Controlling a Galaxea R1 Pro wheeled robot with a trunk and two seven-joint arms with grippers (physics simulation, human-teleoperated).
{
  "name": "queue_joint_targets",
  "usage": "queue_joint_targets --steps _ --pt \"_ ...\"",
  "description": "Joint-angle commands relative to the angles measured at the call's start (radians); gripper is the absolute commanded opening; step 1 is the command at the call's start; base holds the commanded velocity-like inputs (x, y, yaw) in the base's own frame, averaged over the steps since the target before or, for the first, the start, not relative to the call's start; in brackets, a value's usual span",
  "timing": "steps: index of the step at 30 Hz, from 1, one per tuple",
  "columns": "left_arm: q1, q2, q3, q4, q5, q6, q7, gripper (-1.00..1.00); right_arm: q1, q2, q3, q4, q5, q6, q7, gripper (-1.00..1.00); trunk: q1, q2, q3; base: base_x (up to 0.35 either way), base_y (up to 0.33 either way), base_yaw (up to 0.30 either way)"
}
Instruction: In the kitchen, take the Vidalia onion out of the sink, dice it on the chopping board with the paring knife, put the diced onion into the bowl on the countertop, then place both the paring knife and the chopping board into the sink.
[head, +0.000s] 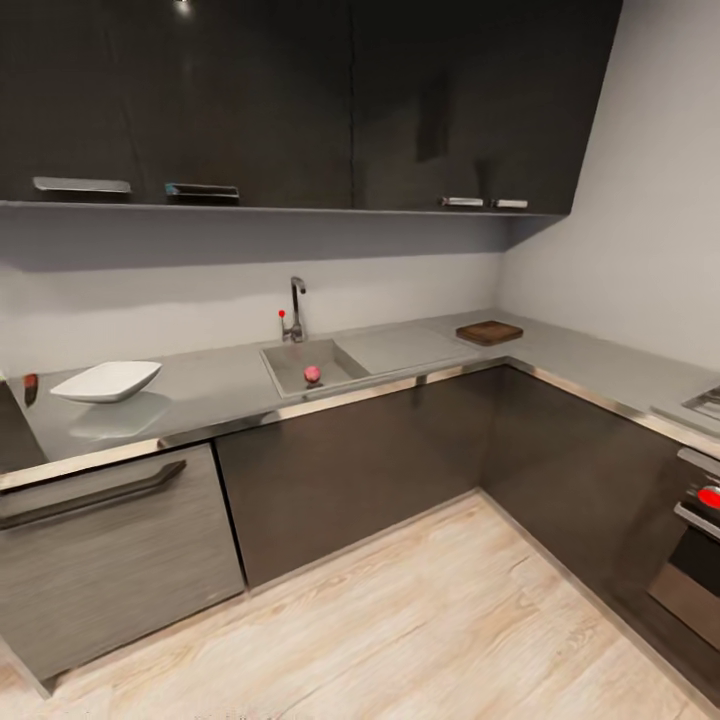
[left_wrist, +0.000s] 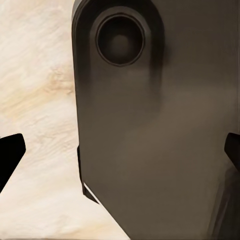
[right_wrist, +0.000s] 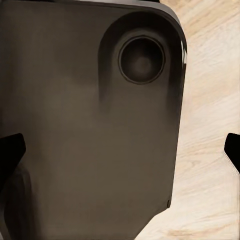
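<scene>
Across the kitchen, onion: small pinkish Vidalia onion (head: 312, 373) lying in the sink (head: 290, 362), near its front wall
Sink: set in the countertop (head: 210, 385), chrome tap (head: 296, 309) behind it
Bowl: white bowl (head: 106, 380) on the countertop, well apart to the sink's left
Chopping board: dark brown chopping board (head: 489, 332) near the corner, past the drainboard
Left gripper (left_wrist: 120, 152): fingertips wide apart, nothing between, over the robot's dark base
Right gripper (right_wrist: 120, 150): jaws likewise spread, holding nothing

Home kitchen: grey countertop (head: 210, 385), sink (head: 290, 365), dark cabinets (head: 340, 470), oven (head: 695, 560).
</scene>
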Motion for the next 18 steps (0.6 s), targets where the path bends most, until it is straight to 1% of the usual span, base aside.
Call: queue_joint_targets --steps 1,18 --pt "0.0 0.0 0.0 -0.001 0.0 0.0 -0.001 1.0 0.0 0.0 0.001 0.0 0.0 0.0 -0.001 1.0 0.0 0.0 -0.001 0.0 0.0 0.273" --pt "0.0 -0.001 0.0 -0.001 0.0 0.0 -0.001 1.0 0.0 0.0 0.001 0.0 0.0 0.0 -0.001 1.0 0.0 0.0 -0.01 0.0 0.0 0.273"
